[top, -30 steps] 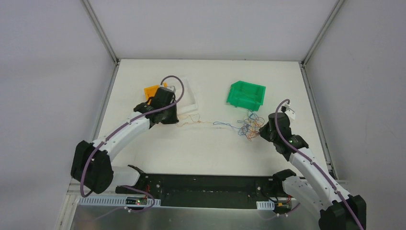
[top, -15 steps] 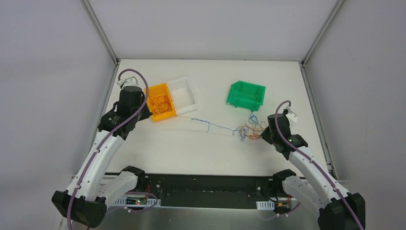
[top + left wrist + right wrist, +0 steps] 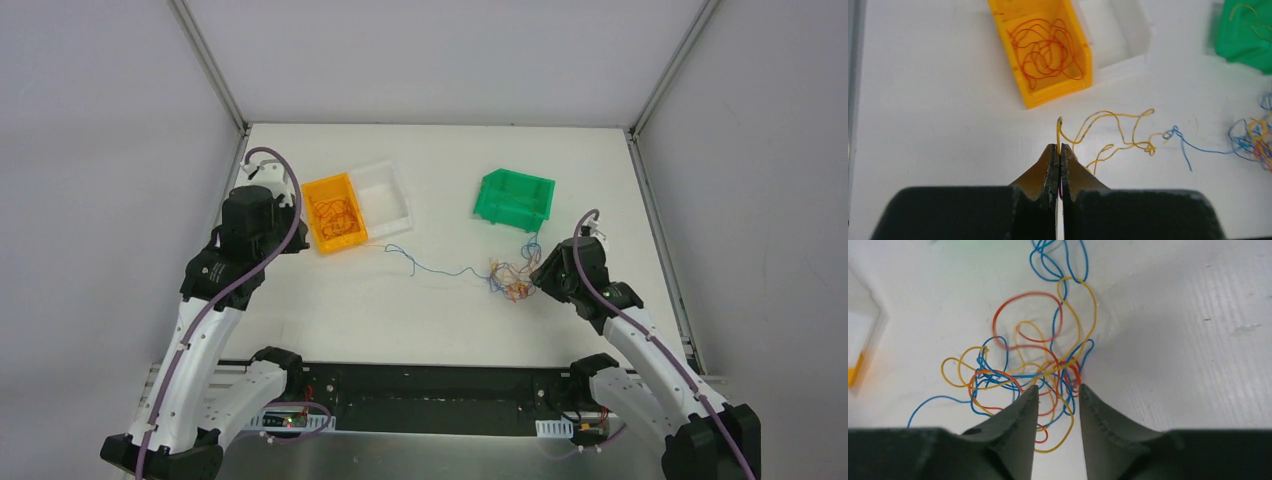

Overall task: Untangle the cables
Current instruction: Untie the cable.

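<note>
Untangling the cables, one strand being drawn out. The left gripper (image 3: 1058, 154) is clenched on the end of a yellow strand (image 3: 1118, 116), just in front of the orange bin (image 3: 1058, 93), which already holds a coil of red-orange wires (image 3: 1047, 50); the strand runs rightward from the bin to a small knot with a blue strand (image 3: 1198, 149), and this leads on to the clump (image 3: 512, 278), which lies on the table (image 3: 420, 320) well to the right of the bin.

The right gripper (image 3: 1055, 401) stands over the clump with its jaws apart, loops of blue, red and yellow between the fingers (image 3: 1020, 412) and nothing gripped.

Judged from this, the pull will go well only if the clump is anchored: the right jaws should close on the mass, not on the yellow strand; the left should then draw low and slowly away from the clump, toward the bin's near left corner; should the knot drag the blue strand along, it is better to pause and regrip beyond it than to haul.

Pose: the left arm reaches forward, its wrist at the bin's left side, fingers pointing at the bin's near wall; the right arm is bent, its wrist tipped steeply down, far to the right of the bin.
</note>
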`<state>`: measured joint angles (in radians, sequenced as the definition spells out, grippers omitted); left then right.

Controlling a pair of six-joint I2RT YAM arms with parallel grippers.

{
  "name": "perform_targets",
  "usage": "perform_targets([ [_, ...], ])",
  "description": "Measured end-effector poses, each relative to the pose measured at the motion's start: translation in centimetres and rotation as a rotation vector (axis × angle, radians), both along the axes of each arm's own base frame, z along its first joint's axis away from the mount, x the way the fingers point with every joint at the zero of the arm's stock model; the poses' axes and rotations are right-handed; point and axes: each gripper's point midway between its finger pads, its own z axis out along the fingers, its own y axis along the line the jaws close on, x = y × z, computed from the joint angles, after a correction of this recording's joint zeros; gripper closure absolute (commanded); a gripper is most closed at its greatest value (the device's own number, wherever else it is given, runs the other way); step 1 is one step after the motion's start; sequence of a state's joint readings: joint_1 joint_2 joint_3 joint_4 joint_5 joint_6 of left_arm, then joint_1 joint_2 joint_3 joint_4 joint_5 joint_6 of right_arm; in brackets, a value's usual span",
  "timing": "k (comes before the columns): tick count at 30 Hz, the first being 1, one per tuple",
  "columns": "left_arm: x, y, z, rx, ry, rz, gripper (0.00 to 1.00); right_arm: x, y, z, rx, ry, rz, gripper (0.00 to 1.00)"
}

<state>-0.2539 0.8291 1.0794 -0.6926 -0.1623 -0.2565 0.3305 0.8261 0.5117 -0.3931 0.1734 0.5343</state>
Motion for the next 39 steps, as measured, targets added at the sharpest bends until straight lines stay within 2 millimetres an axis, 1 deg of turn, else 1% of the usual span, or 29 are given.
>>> perform_targets([
  [1, -0.2, -0.8, 0.1, -0.009, -0.002, -0.054, 1.0, -0.1, 0.5, -0.1, 0.018, 0.007, 0.023, 0.36],
  [2, -0.3, -1.6, 0.2, -0.021, -0.004, -0.108, 1.0, -0.2, 1.2, -0.2, 0.027, 0.016, 0.071, 0.31],
  [4, -0.5, -3.0, 0.1, -0.041, -0.008, -0.199, 1.0, -0.4, 2.0, -0.4, 0.027, 0.03, 0.122, 0.25],
  [7, -0.8, -4.3, -0.4, -0.061, 0.003, -0.278, 1.0, -0.7, 3.2, 0.0, -0.004, 0.015, 0.214, 0.24],
  [10, -1.0, -5.2, -1.2, -0.079, 0.009, -0.334, 1.0, -0.6, 5.1, 1.7, -0.01, -0.038, 0.335, 0.24],
  [12, -1.2, -5.5, -1.6, -0.086, 0.01, -0.357, 1.0, -0.3, 6.6, 2.9, 0.002, -0.084, 0.416, 0.24],
  [14, -1.4, -5.8, -1.8, -0.095, 0.007, -0.377, 1.0, -0.1, 7.9, 3.6, 0.014, -0.111, 0.477, 0.24],
  [17, -1.5, -5.9, -1.5, -0.098, -0.008, -0.384, 1.0, 0.2, 10.1, 4.0, 0.032, -0.132, 0.571, 0.23],
  [21, -1.7, -5.9, -0.9, -0.1, -0.041, -0.387, 1.0, 0.0, 14.1, 4.1, 0.032, -0.139, 0.735, 0.23],
  [25, -1.9, -5.5, -0.2, -0.094, -0.09, -0.374, 1.0, -0.1, 18.9, 4.3, -0.011, -0.146, 0.921, 0.22],
  [27, -2.1, -5.4, -0.1, -0.092, -0.109, -0.369, 1.0, -0.5, 21.3, 4.3, -0.053, -0.163, 1.029, 0.21],
  [29, -2.3, -5.1, 0.0, -0.088, -0.121, -0.36, 1.0, -1.3, 24.0, 4.1, -0.106, -0.186, 1.147, 0.21],
  [32, -2.5, -4.9, 0.2, -0.085, -0.14, -0.352, 1.0, -2.1, 27.1, 3.2, -0.159, -0.197, 1.267, 0.21],
  [34, -2.6, -4.8, 0.3, -0.085, -0.146, -0.35, 1.0, -2.0, 28.3, 2.2, -0.179, -0.19, 1.305, 0.22],
  [37, -2.7, -4.6, 0.5, -0.08, -0.158, -0.34, 1.0, -1.3, 28.9, 0.6, -0.196, -0.172, 1.311, 0.27],
  [39, -2.7, -4.4, 0.6, -0.076, -0.163, -0.331, 1.0, -1.1, 28.9, -0.4, -0.206, -0.154, 1.307, 0.35],
])
